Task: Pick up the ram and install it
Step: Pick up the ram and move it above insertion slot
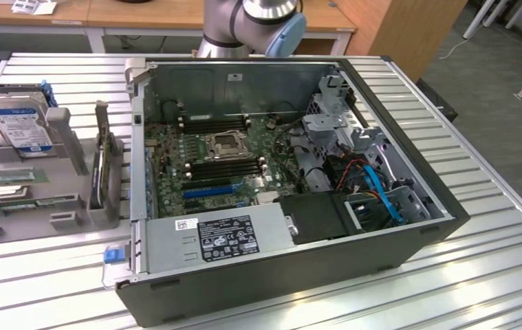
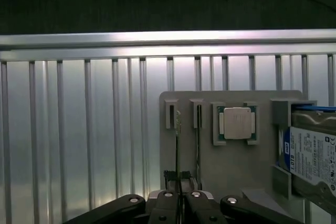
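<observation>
Gripper (image 2: 177, 178) is pinching the ram (image 2: 178, 145), its fingers drawn almost together on the thin board.

Seen edge-on from the wrist, the ram is showing as a fine line running out from the fingertips across the grey holder (image 2: 231, 174), ending just beside one of its narrow slots (image 2: 170, 115); whether it is touching the holder cannot be told. A square processor chip (image 2: 237, 123) is sitting in its pocket on the holder, and a hard drive (image 2: 315, 153) is standing at the holder's end. In the exterior view the holder is lying on the slatted table (image 1: 485, 227) to the exterior view's left of the open computer case (image 1: 288, 292), whose black memory slots (image 1: 228, 168) are lying beside the processor socket (image 1: 224, 144), while the arm (image 1: 252, 20) is rising beyond the case's far wall.
</observation>
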Available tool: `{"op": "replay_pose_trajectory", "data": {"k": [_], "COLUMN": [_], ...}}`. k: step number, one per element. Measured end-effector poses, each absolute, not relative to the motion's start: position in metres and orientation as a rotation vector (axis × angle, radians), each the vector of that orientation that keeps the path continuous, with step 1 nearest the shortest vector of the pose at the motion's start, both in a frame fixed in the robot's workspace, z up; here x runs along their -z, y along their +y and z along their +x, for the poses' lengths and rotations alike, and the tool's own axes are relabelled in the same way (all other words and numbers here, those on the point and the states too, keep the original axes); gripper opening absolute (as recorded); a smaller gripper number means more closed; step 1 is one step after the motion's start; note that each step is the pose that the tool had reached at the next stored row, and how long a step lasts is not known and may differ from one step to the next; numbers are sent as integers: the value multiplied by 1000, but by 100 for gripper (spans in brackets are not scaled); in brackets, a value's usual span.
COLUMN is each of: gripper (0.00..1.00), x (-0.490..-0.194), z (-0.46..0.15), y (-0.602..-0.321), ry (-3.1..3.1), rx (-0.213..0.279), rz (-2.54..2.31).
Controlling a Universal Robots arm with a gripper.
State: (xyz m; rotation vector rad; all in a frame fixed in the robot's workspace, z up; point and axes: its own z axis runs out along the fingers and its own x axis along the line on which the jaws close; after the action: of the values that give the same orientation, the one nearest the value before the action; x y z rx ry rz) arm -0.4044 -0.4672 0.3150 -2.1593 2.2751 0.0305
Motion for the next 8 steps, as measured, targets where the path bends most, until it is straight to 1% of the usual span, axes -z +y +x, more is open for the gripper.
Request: {"op": "replay_pose_trajectory", "data": {"k": [8], "gripper": [12], "x": [-349], "z": [-404], "y": [-467], "ry": [2277], "rx": [-27], "rz": [-2161]}}
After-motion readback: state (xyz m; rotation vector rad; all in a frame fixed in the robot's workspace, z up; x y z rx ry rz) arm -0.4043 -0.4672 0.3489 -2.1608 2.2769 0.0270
